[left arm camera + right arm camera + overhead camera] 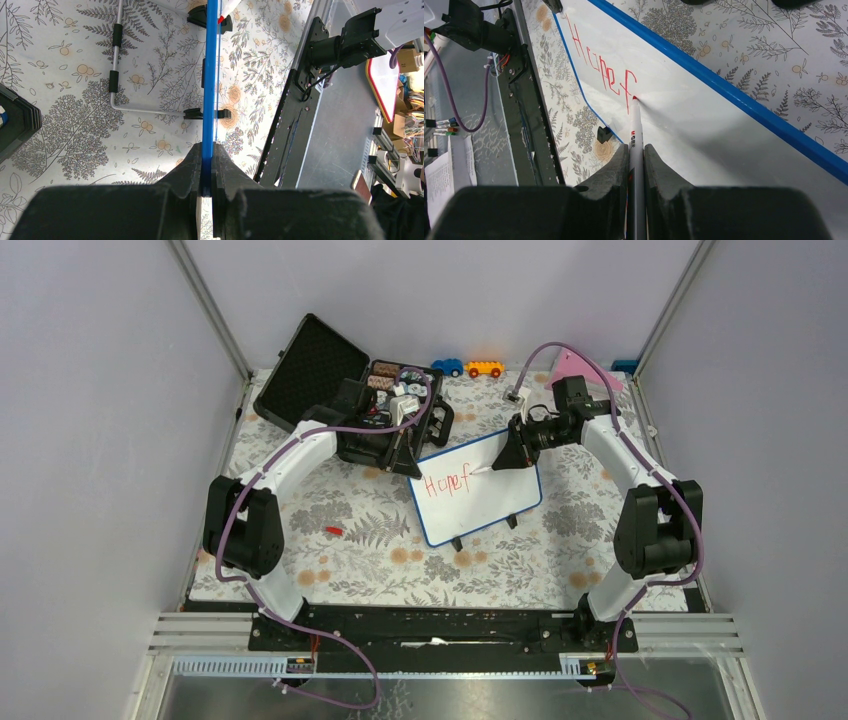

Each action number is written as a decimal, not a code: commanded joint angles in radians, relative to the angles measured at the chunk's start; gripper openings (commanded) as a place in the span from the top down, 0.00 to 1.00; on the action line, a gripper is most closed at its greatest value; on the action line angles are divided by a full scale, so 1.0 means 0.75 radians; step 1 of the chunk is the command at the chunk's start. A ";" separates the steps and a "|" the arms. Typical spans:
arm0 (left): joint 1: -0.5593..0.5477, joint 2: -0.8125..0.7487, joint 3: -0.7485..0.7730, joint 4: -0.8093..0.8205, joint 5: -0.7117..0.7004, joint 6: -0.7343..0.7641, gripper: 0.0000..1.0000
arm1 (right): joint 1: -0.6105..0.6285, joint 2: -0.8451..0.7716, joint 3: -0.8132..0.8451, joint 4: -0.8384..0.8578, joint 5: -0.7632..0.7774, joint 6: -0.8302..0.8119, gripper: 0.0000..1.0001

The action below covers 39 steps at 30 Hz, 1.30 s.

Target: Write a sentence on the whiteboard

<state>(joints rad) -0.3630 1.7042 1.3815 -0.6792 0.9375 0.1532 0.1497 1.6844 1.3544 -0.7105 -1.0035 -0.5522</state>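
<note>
The whiteboard (490, 502) stands tilted on its black feet at mid-table, blue-framed. On it is the sentence (447, 483) in red, reading "Hope f". My left gripper (408, 466) is shut on the board's upper left edge; in the left wrist view the blue frame (210, 75) runs straight out from between the left gripper (206, 150) jaws. My right gripper (510, 454) is shut on a grey marker (636, 127) whose red tip touches the whiteboard (694, 120) just right of the "f" in the sentence (601, 70). The right gripper (636, 150) pinches the barrel.
An open black case (345, 390) full of small items lies behind the left gripper. A blue toy car (449, 367), an orange one (485, 368) and a pink piece (575, 364) sit at the back edge. A red cap (333, 530) lies on the floral mat. The board's wire stand (115, 75) reaches behind it.
</note>
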 commanded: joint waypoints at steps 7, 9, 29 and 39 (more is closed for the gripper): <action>-0.017 0.016 0.021 0.007 -0.022 0.033 1.00 | -0.003 -0.009 -0.031 0.013 0.019 -0.045 1.00; -0.017 0.016 0.021 0.006 -0.023 0.033 1.00 | -0.002 -0.011 -0.038 0.013 0.017 -0.047 1.00; -0.017 0.013 0.017 0.006 -0.025 0.032 1.00 | -0.040 -0.020 -0.019 -0.048 0.037 -0.096 1.00; -0.017 0.016 0.019 0.006 -0.020 0.033 1.00 | -0.044 -0.007 0.021 -0.070 0.048 -0.105 1.00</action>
<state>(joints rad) -0.3630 1.7042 1.3815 -0.6792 0.9375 0.1528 0.1223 1.6844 1.3212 -0.7567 -0.9852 -0.6075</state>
